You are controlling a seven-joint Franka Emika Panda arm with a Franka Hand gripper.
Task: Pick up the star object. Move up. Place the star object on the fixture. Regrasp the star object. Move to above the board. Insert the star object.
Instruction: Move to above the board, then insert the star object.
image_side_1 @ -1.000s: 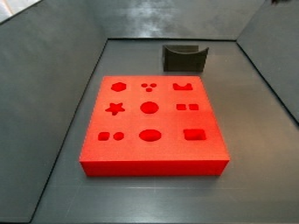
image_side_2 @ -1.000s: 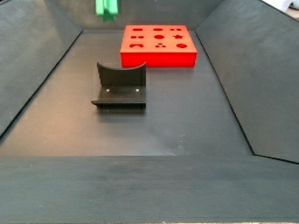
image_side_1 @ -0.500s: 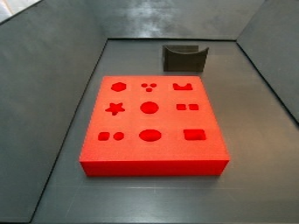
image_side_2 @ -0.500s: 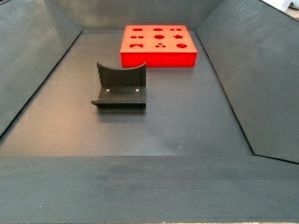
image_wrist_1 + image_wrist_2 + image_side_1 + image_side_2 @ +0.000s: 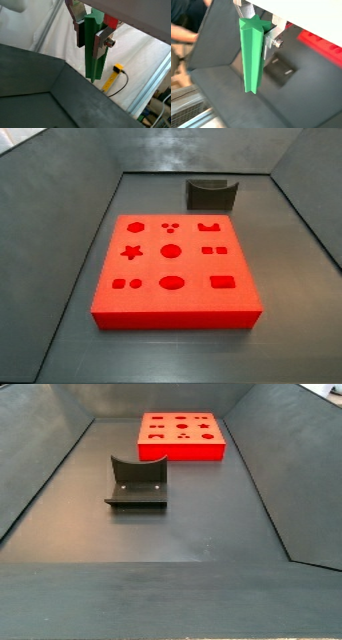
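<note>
Star object: the long, slim bright green prism with ridged star-profile sides [image 5: 93, 47] hangs lengthwise out of the claw, its free end pointing toward the dark enclosure below; its star-shaped end face shows in a wrist view [image 5: 254, 24].
Claw: the claw [image 5: 90, 34] is clenched on the green prism near its upper end, flat silver finger plates [image 5: 103, 42] pressed against opposite sides. It shows in both wrist views only; neither side view shows it or the prism.
Board: the large flat red rectangular block with a grid of shaped holes [image 5: 174, 268] lies flat on the dark grey surface [image 5: 187, 524]; a strip of it shows behind the prism [image 5: 321, 42].
Fixture: the small dark grey-black notched bracket [image 5: 211, 194] stands at 12 o'clock of the board, just apart from it; from the opposite side [image 5: 138, 482] it lies at about 7 o'clock of the board.
</note>
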